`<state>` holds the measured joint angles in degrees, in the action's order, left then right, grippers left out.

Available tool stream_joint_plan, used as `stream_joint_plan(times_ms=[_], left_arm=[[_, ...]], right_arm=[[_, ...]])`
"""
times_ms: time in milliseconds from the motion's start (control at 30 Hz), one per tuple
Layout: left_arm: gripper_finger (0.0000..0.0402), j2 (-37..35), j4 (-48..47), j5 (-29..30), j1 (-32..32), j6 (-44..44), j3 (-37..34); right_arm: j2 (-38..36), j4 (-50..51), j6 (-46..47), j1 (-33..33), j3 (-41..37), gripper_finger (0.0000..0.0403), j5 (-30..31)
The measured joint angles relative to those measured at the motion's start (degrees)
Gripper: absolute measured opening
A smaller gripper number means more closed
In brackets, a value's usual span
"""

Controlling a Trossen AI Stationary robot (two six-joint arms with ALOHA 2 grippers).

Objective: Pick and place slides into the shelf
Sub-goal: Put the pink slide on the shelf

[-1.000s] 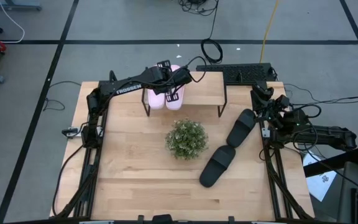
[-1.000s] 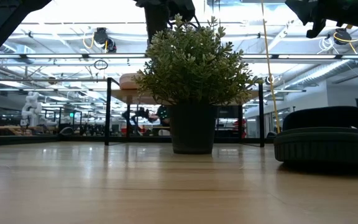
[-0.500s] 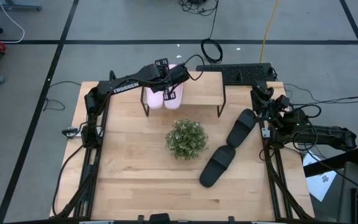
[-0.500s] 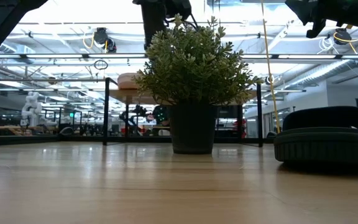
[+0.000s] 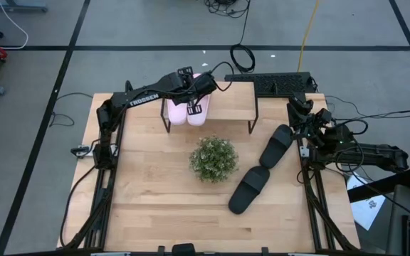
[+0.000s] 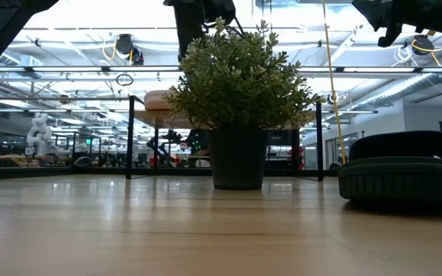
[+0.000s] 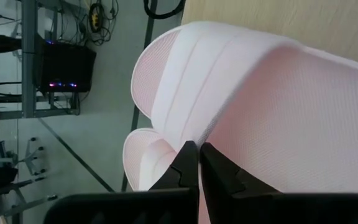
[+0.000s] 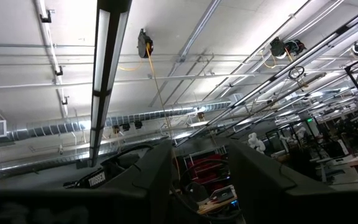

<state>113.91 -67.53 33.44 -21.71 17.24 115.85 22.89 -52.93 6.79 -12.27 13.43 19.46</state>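
The left gripper [image 5: 199, 91] reaches over the shelf [image 5: 230, 99], its jaws closed, apparently pinching the strap of a pink slide [image 7: 247, 106]. Both pink slides [image 5: 188, 110] lie on the shelf's left end. Two black slides [image 5: 262, 169] lie on the desk [image 5: 155, 199] right of a plant [image 5: 213, 158]. The right gripper [image 5: 301, 107] waits raised at the desk's right edge, jaws parted and empty.

A second ago my left claw [image 5: 203, 87] and the pink slides [image 5: 188, 110] sat just about where they are now; I have since barely moved, so the slides lie in the same spot on the shelf [image 5: 230, 99].
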Motion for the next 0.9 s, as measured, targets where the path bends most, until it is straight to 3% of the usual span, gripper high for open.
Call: stream_joint_plan(times_ms=[900], left_arm=[[0.0011,0.0,0.1,-2.11,-0.15,-2.59,0.0]], right_arm=[[0.0,0.0,0.02,0.0,-0.02,0.0148,-0.04]])
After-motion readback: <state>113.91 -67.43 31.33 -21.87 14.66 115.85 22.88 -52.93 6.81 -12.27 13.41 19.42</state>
